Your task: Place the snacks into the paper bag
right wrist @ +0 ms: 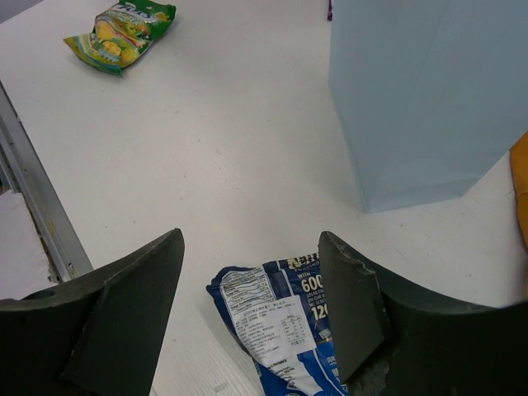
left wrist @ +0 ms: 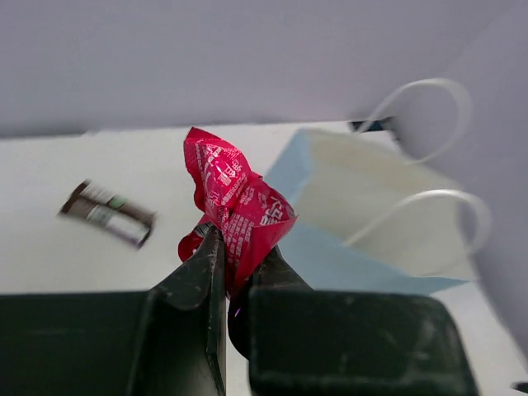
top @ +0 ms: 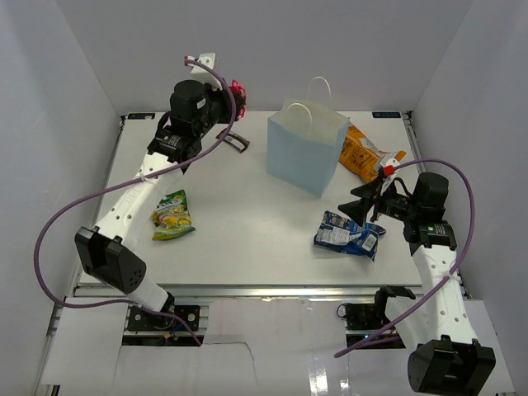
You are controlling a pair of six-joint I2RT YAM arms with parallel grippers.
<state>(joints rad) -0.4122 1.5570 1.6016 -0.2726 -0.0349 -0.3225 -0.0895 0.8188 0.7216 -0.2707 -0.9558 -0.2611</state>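
Left fingers (left wrist: 202,276) pinch red wrapper (left wrist: 235,198); right fingers (right wrist: 132,309) spread.

Light-blue paper bag (top: 305,157) stands upright; orange bag (top: 360,154), blue-white bag (top: 346,235), yellow-green packet (top: 173,216) lie around; red wrapper (left wrist: 235,202) aloft.

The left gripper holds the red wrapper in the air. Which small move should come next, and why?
Probably move the left gripper toward the open mouth of the paper bag before releasing: it is shut on the red wrapper, but the bag stands to its right, not under it.
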